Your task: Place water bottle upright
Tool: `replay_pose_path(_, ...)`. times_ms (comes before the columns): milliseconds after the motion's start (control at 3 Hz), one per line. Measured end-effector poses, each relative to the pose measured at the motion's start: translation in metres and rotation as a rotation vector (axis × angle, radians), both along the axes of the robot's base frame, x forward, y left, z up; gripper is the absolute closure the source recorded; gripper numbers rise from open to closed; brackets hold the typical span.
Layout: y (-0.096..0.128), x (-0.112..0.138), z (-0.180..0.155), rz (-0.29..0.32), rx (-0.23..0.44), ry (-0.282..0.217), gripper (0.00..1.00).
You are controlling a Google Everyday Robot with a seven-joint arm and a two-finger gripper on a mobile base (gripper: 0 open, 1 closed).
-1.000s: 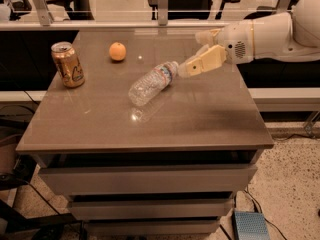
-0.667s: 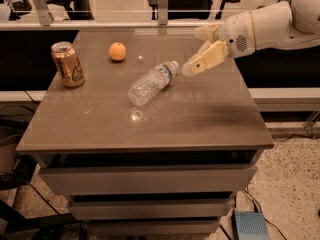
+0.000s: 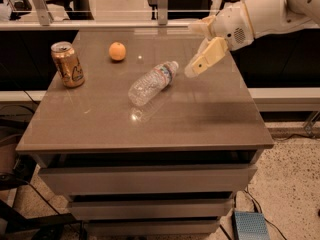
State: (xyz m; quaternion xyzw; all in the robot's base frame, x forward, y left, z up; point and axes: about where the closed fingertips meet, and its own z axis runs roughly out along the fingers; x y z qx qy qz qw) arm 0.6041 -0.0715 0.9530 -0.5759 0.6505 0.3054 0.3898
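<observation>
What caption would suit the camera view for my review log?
Water bottle lies on its side on the table, cap toward the gripper hovering beside it; gold can and orange sit apart.

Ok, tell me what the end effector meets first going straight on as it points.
Probably the water bottle, near its cap; the end effector, just beside it, points down-left.

Light from above makes the shiny brown table top [image 3: 100, 129] glow. A small white glare spot [image 3: 135, 115] sits near its middle. The cream two-finger gripper [image 3: 194, 49] hangs over its right side, with a soft dark shadow [image 3: 220, 109] below. Behind the table it is dim.
</observation>
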Motion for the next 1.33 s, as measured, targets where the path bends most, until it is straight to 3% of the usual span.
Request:
replay_pose_path(333,0.011,-0.005,0.0,0.048,-0.043,-0.037,0.0)
replay_pose_path(667,0.031,-0.019,-0.006,0.177,-0.174,-0.148,0.0)
replay_pose_path(1000,0.038,-0.02,-0.014,0.316,-0.32,-0.278,0.0)
replay_pose_path(1333,0.043,-0.011,-0.02,0.426,-0.451,-0.373,0.0)
